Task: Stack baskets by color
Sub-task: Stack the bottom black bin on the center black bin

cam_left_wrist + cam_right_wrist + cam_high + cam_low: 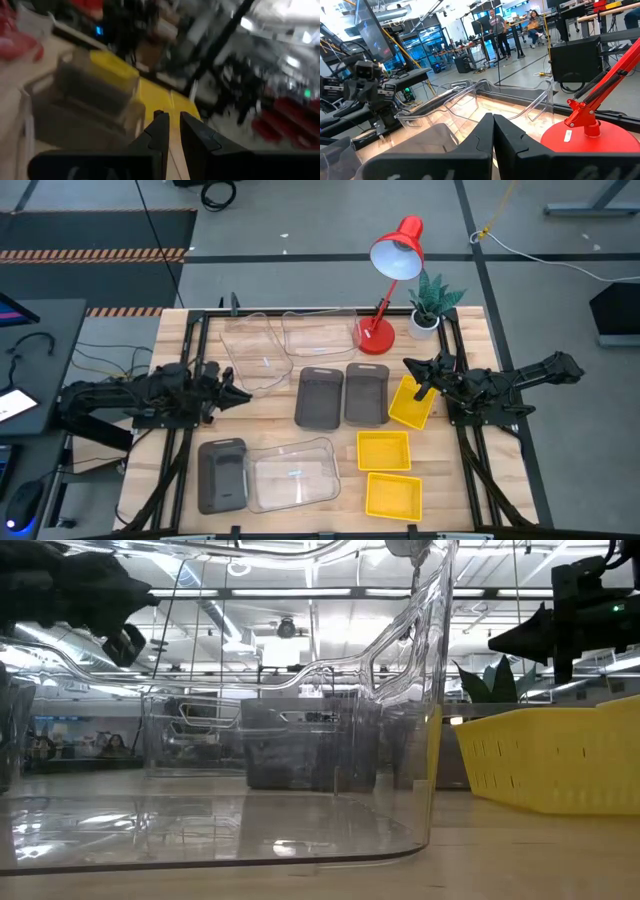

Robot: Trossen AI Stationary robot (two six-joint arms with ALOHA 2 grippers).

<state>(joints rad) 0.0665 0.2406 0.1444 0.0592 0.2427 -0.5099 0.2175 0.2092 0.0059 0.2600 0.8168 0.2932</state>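
Note:
Two dark grey baskets (320,397) (367,393) lie side by side at the table's middle, and a third (222,475) lies near left beside a clear basket (293,473). Two more clear baskets (255,350) (320,332) sit at the far side. One yellow basket (411,402) lies askew right of the grey pair; two others (384,450) (393,495) lie nearer. My left gripper (243,393) (172,120) hovers at the left, just short of a clear basket's near corner, fingers a narrow gap apart and holding nothing. My right gripper (410,366) (493,120) hovers shut above the askew yellow basket's far end.
A red desk lamp (385,290) stands at the far right on its round base (585,137), with a small potted plant (430,305) beside it. Black rails run along the table's left and right edges. People (495,22) stand far off in the room.

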